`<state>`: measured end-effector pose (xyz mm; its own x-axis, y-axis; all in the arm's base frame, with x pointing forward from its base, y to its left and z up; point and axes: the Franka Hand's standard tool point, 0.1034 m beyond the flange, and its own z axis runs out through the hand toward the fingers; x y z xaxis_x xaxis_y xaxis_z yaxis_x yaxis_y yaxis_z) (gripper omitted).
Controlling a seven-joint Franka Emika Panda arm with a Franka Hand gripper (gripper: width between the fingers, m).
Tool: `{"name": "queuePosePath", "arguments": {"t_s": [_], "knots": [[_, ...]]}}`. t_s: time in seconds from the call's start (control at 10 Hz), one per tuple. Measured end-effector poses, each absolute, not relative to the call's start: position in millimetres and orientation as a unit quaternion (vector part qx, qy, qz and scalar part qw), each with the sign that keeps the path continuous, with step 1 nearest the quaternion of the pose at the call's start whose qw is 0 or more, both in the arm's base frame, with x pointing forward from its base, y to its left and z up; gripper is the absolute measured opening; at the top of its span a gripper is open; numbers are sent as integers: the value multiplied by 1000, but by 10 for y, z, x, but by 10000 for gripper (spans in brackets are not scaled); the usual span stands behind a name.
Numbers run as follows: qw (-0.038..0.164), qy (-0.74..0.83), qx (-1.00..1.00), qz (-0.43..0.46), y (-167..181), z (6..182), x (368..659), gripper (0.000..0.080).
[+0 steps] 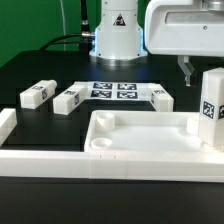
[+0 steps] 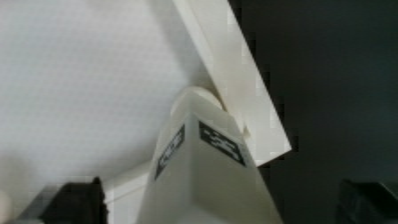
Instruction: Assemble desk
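The desk tabletop [image 1: 150, 135] lies flat on the black worktop [image 1: 30, 60], near the front and toward the exterior view's right. One leg block [image 1: 210, 110] stands upright at its near right corner. It seems to sit inside the rim there, though the corner is cut off by the picture's edge and I cannot tell how it is seated. The jaws hang over this block, standing wide. In the wrist view one dark finger [image 2: 75, 203] shows on each side of the block [image 2: 214, 165], and the far one is plainly clear of it, so nothing is gripped.

Three more leg blocks lie loose behind the tabletop: two [image 1: 38, 93] [image 1: 70, 98] side by side toward the exterior view's left, and one [image 1: 160, 97] nearer the upright block. Between them lies the marker board [image 1: 113, 90], flat. A long white border rail [image 1: 40, 165] runs just in front of the tabletop. The arm's base [image 1: 115, 30] stands at the back, well apart.

The tabletop is a white, shallow tray with a raised rim [image 2: 231, 60] and a round recess [image 1: 100, 145] in its near left corner. The blocks carry black-and-white square tags.
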<state>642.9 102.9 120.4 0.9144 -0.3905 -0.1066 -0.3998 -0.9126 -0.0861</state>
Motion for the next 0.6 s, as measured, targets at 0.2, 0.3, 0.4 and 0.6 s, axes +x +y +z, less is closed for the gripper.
{"name": "queuePosePath", "arguments": {"t_s": [0.2,0.3,0.4,0.6], "knots": [[51,115,-991,38,991,1201,6432,649],[53,66,-996,34,967,1204,6441,649],[54,29,-998,31,963,1214,6452,649],[53,-43,-997,24,962,1201,6457,649]]}}
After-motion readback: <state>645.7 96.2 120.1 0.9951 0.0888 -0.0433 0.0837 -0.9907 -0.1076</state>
